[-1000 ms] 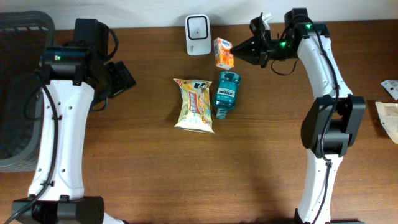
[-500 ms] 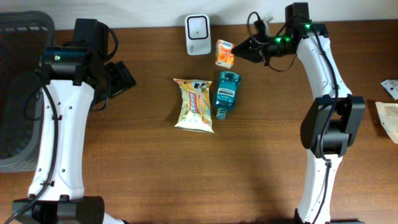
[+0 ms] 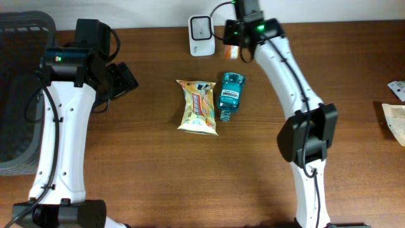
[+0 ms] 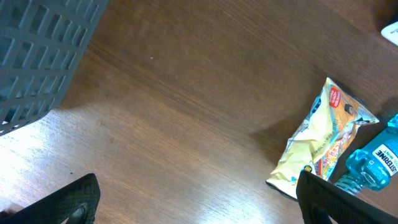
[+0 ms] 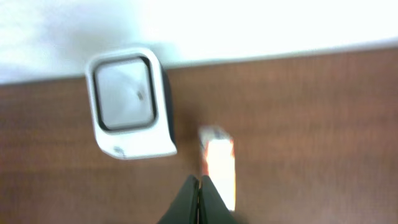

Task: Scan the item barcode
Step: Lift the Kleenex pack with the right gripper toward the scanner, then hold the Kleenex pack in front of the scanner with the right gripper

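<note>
Bright light, one blurred picture

From above, the table is lit evenly. In the left wrist view, a pale shine is spread over the wood and a soft shadow is cast beside the snack bag. The right wrist view is blurred all over: the scanner is smeared and the wall is washed out white.

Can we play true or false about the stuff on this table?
1. The bag lies left of the blue bottle. True.
2. The left gripper holds the bag. False: it is open and holds nothing.
3. The scanner is white. True.
4. The basket is on the right. False: it is on the left.
5. The right gripper is wide open. False: it is shut.
</note>
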{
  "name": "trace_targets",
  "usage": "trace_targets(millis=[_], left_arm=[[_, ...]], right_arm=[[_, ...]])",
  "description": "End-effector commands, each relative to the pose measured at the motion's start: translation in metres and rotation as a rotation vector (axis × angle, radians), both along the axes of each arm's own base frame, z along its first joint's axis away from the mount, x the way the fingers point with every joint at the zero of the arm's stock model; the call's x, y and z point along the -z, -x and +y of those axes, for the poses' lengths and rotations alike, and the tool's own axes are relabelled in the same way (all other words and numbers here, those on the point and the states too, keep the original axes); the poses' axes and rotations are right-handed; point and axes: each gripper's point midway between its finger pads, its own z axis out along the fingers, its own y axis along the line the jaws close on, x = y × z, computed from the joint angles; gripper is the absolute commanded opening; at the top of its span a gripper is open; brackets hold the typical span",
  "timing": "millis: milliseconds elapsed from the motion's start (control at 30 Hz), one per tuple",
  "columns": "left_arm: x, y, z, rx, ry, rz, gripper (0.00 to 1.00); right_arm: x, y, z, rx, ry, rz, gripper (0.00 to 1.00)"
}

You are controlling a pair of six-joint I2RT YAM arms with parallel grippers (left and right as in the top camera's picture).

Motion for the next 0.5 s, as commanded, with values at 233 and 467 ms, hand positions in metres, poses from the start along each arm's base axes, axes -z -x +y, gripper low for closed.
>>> trace_targets(millis=[233, 467], left_arm=[[-0.002, 0.001, 0.0, -0.009, 0.004, -0.007, 0.99], [-0.002, 0.001, 0.0, -0.009, 0.004, -0.007, 0.99]], right_arm=[[-0.047, -0.022, -0.007, 0.046, 0.131, -0.206, 0.07], [-0.011, -0.026, -0.057, 0.064, 0.067, -0.069, 0.64]])
